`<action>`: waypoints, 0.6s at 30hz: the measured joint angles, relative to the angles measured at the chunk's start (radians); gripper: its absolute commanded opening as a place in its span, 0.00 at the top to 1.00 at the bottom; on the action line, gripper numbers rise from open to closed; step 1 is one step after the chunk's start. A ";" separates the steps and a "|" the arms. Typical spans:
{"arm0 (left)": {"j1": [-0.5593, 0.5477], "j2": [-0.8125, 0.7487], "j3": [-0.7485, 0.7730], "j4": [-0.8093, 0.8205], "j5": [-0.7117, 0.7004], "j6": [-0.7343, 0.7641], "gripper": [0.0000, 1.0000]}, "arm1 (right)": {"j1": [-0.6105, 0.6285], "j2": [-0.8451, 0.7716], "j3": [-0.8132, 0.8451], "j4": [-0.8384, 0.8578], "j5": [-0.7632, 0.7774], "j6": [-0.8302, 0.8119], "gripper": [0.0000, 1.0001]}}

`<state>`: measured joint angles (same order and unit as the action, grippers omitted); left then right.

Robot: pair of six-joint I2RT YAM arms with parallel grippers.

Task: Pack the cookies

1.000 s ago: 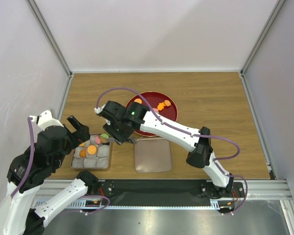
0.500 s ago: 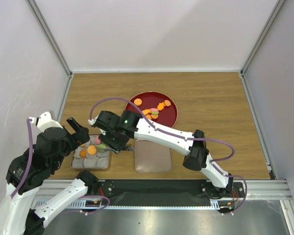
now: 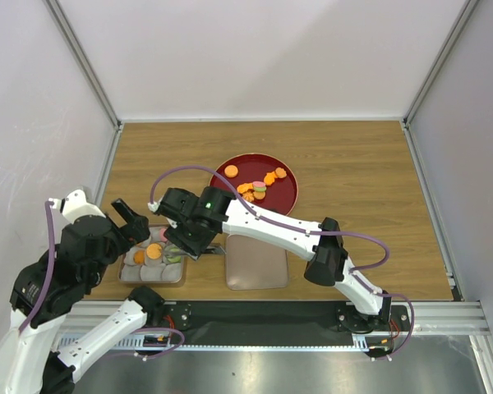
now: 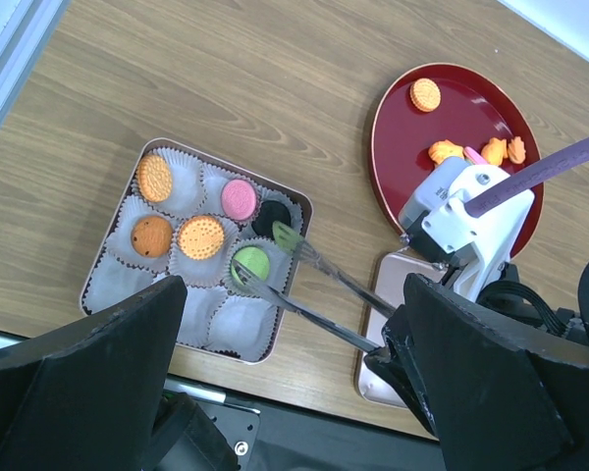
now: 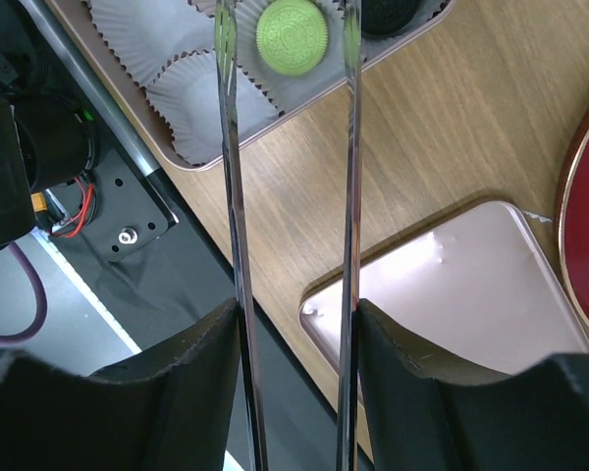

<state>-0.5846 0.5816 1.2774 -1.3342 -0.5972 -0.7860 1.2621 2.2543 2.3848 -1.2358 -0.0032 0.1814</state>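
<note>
While the left gripper (image 4: 294, 324) hangs wide open, green cookie (image 5: 291, 36) sits in a tray (image 4: 216, 165) cup ahead of the right gripper (image 5: 296, 314), between parted tips of the tongs (image 5: 348, 196) it clamps. Risk: skewed retreat snags a liner (image 5: 191, 88), flips cookies (image 4: 201, 235).

Lab robot cell, white enclosure panels (image 3: 255, 57)

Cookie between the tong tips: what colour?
Green round cookie between metal tongs; clearest in right wrist view.
</note>
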 measured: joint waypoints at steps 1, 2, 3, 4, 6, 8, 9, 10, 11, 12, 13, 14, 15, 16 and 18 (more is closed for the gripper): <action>0.000 0.000 -0.001 0.000 0.000 0.000 0.00 | 0.000 0.000 0.000 0.000 0.005 0.000 0.46; 0.000 0.000 -0.002 0.000 0.001 0.000 0.00 | 0.000 0.000 0.000 0.000 0.008 0.000 0.46; 0.000 0.000 -0.003 0.000 0.001 0.000 0.00 | 0.000 0.000 0.000 0.000 0.013 0.000 0.46; 0.000 0.000 -0.005 0.000 0.002 0.000 0.00 | 0.000 0.000 0.001 0.000 0.016 0.000 0.47; 0.000 0.000 -0.006 0.000 0.002 0.000 0.00 | 0.000 0.000 0.006 -0.001 0.021 0.000 0.47; 0.000 0.000 -0.006 0.000 0.002 0.000 0.00 | -0.001 0.000 0.022 -0.001 0.026 0.000 0.50; 0.000 0.000 -0.006 0.000 0.002 0.000 0.00 | -0.003 0.000 0.030 -0.001 0.029 0.000 0.50; 0.000 0.000 -0.006 0.000 0.002 0.000 0.00 | -0.007 0.000 0.038 0.000 0.032 0.001 0.50; 0.000 0.000 -0.006 0.000 0.002 0.000 0.00 | -0.010 0.000 0.047 0.000 0.034 0.001 0.51; 0.000 0.000 -0.006 0.000 0.002 0.000 0.00 | -0.016 -0.003 0.048 0.005 0.037 0.002 0.51; 0.000 0.000 -0.006 0.000 0.002 0.000 0.00 | -0.023 -0.007 0.048 0.006 0.040 0.002 0.51; 0.000 0.000 -0.006 0.001 0.002 0.000 0.00 | -0.033 -0.011 0.048 0.006 0.045 0.005 0.51; 0.000 0.000 -0.006 0.001 0.002 0.000 0.00 | -0.045 -0.016 0.048 0.006 0.051 0.008 0.51; 0.000 0.000 -0.006 0.001 0.002 0.000 0.00 | -0.055 -0.021 0.048 0.006 0.056 0.009 0.51; 0.000 0.000 -0.006 0.003 0.002 0.000 0.00 | -0.085 -0.042 0.045 0.007 0.082 0.016 0.52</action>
<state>-0.5846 0.5816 1.2716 -1.3315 -0.5949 -0.7856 1.1770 2.2124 2.4302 -1.2289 0.0792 0.1974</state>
